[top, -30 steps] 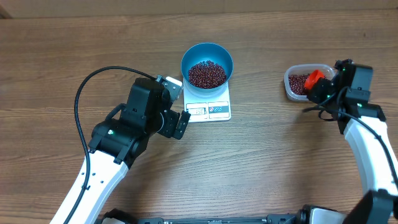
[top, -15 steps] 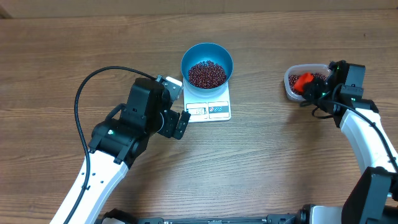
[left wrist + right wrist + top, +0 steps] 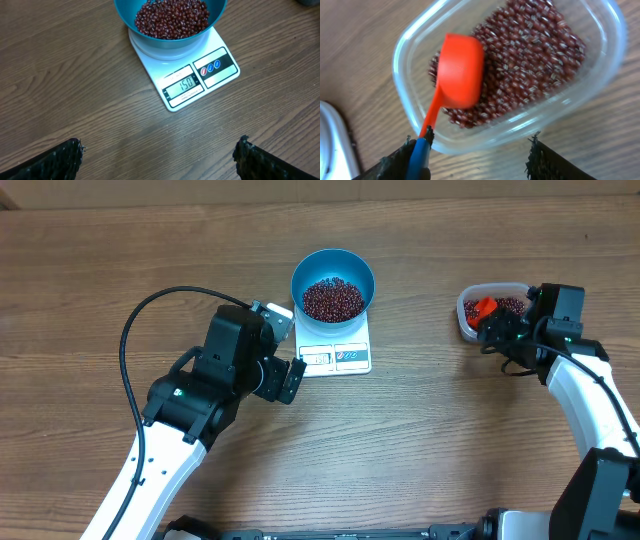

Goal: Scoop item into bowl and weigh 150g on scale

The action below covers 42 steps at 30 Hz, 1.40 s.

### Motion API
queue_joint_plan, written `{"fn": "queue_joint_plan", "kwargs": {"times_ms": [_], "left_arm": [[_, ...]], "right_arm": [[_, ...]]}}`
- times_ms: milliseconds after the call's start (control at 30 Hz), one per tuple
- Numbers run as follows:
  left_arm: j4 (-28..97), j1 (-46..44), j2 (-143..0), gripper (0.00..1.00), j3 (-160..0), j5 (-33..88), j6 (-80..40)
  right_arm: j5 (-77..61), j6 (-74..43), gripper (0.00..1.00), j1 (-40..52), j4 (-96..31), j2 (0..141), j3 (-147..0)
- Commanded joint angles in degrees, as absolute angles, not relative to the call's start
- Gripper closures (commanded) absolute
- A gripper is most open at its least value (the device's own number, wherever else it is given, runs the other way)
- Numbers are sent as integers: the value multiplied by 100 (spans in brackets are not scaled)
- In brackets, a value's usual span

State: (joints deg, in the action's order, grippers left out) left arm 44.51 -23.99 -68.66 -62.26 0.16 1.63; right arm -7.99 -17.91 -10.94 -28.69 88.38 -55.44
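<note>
The beans [image 3: 172, 17] lie heaped in the blue bowl [image 3: 125, 12], filling its bottom as a dark red mound. The bowl stands on the white scale [image 3: 172, 62], covering the far part of its platform. The display [image 3: 185, 84] on the near edge reads 150, with three round buttons beside it.

The left gripper [image 3: 160, 165] hangs over the bench [image 3: 450, 440] just in front of the scale's display edge. Its jaws are spread wide with nothing between them. Bowl and beans lie beyond it, past the display, and only bare wood lies between the fingertips and the scale. A black cable [image 3: 150, 310] loops out from the left arm over the bench to the left of the scale.

Well to the right of the scale sits a clear plastic tub [image 3: 615, 40] with more of the same beans across its floor. An orange scoop [image 3: 462, 70] rests in it, its cup on the beans and its handle slanting over the tub's rim. The right gripper [image 3: 480, 160] is just outside that rim, jaws parted and clamping nothing. The blue end of the handle lies right beside the finger at the left of the wrist view; whether they touch cannot be told. The tub wall stands between this gripper and the beans inside.
</note>
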Motion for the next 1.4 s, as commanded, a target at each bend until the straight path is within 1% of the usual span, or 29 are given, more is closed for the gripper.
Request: {"fn": "queue_joint_plan", "kwargs": {"times_ms": [0,200,400,467,500,633,1000,1200,1367], "left_arm": [[4434,-2403,-6899,0,-6204,-25,110],[4436,-2403,-6899,0,-6204,-25,110],[4434,-2403,-6899,1,-6204,-25,110],[4436,-2403,-6899,0,-6204,-25,110],[4434,-2403,-6899,1,-6204,-25,110],[4436,-2403,-6899,0,-6204,-25,110],[4434,-2403,-6899,0,-6204,-25,110],[4434,-2403,-6899,1,-6204,-25,110],[4434,-2403,-6899,0,-6204,-25,110]], "right_arm": [[-357,-1756,32,-1105,-3011,8864,-5621],[-89,-1756,30,-1105,-3183,8864,-5623],[-93,-1747,24,-1105,-3179,8844,-5638],[-169,-1529,21,-1105,-3179,8788,-5640],[-228,-1378,19,-1105,-3186,8739,-5647],[-263,-987,0,-1103,-3385,8510,-5798],[-261,346,0,-1103,-4303,7776,-6202],[-263,502,0,-1103,-4648,7446,-6202],[-263,499,0,-1103,-4665,7297,-6202]]}}
